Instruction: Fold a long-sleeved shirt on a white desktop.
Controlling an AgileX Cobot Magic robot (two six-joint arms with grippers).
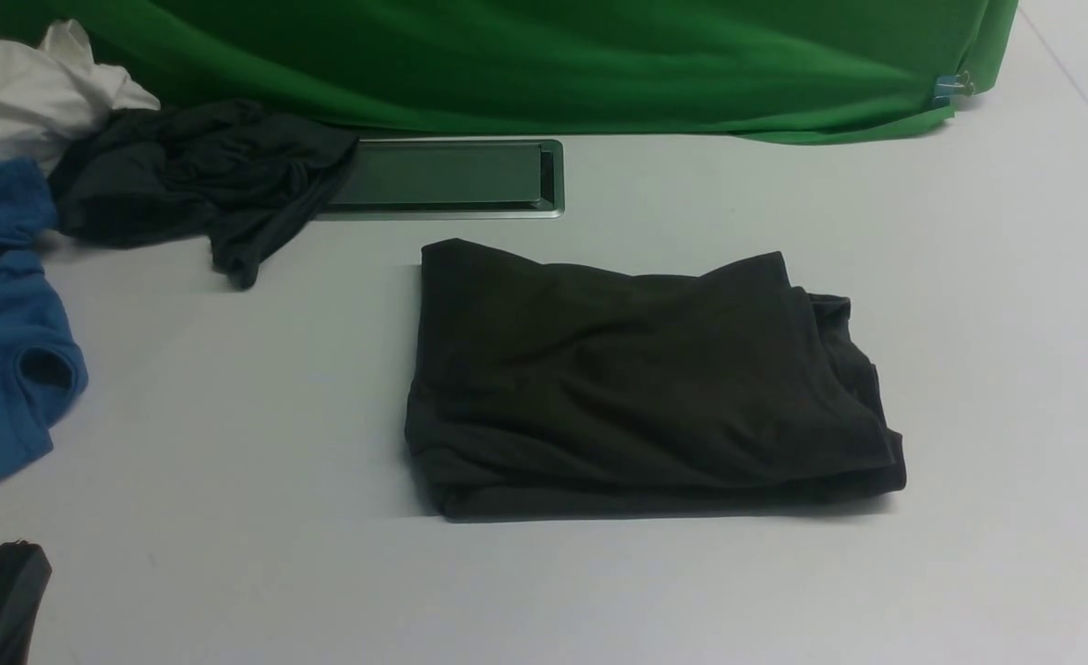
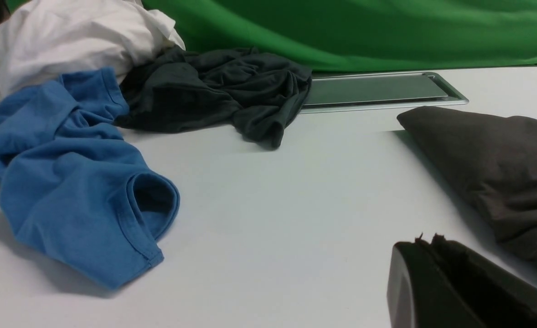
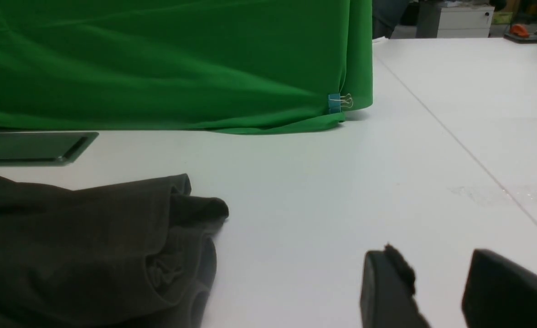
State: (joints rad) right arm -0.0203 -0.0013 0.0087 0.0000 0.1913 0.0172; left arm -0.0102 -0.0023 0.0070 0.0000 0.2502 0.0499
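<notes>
The long-sleeved shirt [image 1: 646, 383] lies folded into a thick, roughly rectangular bundle on the white surface [image 1: 230, 416], a soft matte knit of dark olive-brown that reads almost black, with shallow creases across its top layer and stacked folded edges along its near side. One end of the bundle is less tidy, with rounded folds of cloth bulging out past the top layer. The surface is smooth, plain and faintly glossy. The left jaws [image 2: 425, 243] are closed, their dark pads pressed together with a few frayed fibres at the tip, holding nothing; the shirt lies just beside them, apart from them. The right jaws [image 3: 441, 273] stand partly open with bare white surface showing between the two black fingers, one pad carrying a ragged dark scrap of padding at its tip; the shirt's bulging end lies near them, not touching. Beyond the left jaws a crumpled blue shirt [image 2: 77, 182] with a ribbed round opening lies next to a wrinkled charcoal-grey garment [image 2: 218, 91] and a puffy white cloth [image 2: 63, 41]. A rectangular silver-framed cable slot [image 1: 452, 175] sits farther off, before the draped green cloth backdrop [image 1: 553, 55], which a small blue binder clip [image 3: 337, 102] pinches.
</notes>
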